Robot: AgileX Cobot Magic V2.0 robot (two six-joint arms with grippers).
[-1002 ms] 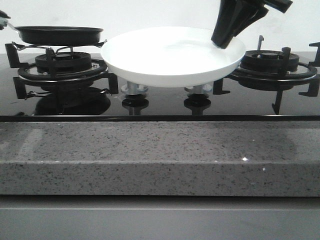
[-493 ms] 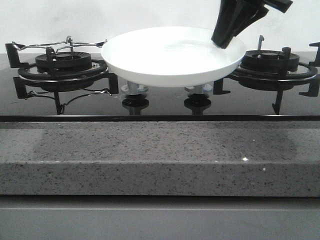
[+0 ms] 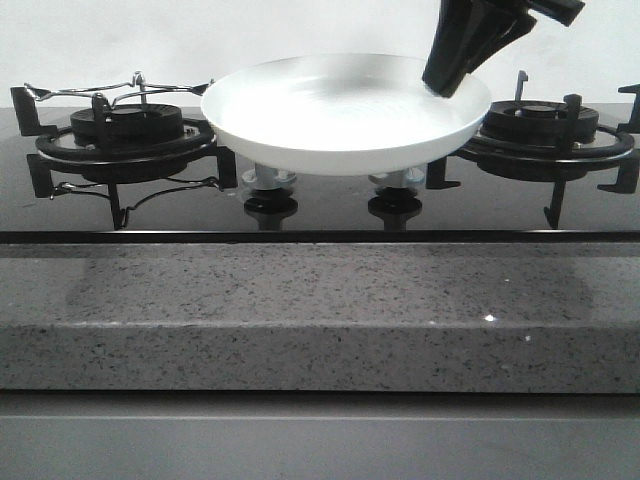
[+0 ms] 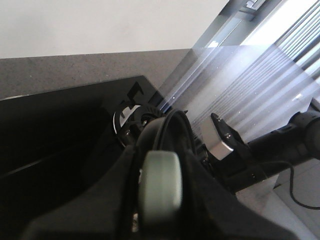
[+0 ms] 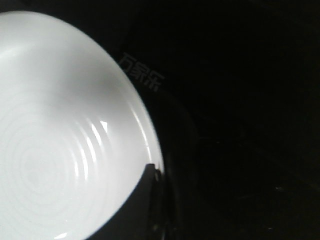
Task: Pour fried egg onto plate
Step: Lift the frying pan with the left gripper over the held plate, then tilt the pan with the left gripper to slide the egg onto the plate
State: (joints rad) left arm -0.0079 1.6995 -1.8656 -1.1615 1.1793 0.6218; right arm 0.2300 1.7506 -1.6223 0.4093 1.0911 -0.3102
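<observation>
Stone counter [image 3: 320, 310], grey and speckled, runs across the front, and behind it lies the black glass hob [image 3: 320, 205] against a plain pale wall [image 3: 250, 30]. At far left sits the left burner [image 3: 125, 135] with a thin wire rest [image 3: 120, 92] above its grate, nothing on it. Moving to the middle, the plate [image 3: 330, 125] hangs above the hob, white and glossy, its bowl bare as far as the front view shows; two knobs [image 3: 268, 180] peek out beneath it. Egg: not visible in any view. On the plate's right rim, the right gripper [image 3: 452, 78] comes down from above, dark fingers clamped on that rim; the right wrist view shows the plate [image 5: 55, 130] with faint concentric rings and the dark finger at its edge. Farther right stands the right burner [image 3: 545, 130], partly hidden behind the plate. The left gripper [image 4: 160, 185] shows only in its wrist view, a dark pan's pale green handle between the fingers; whether they grip it, I cannot tell.
</observation>
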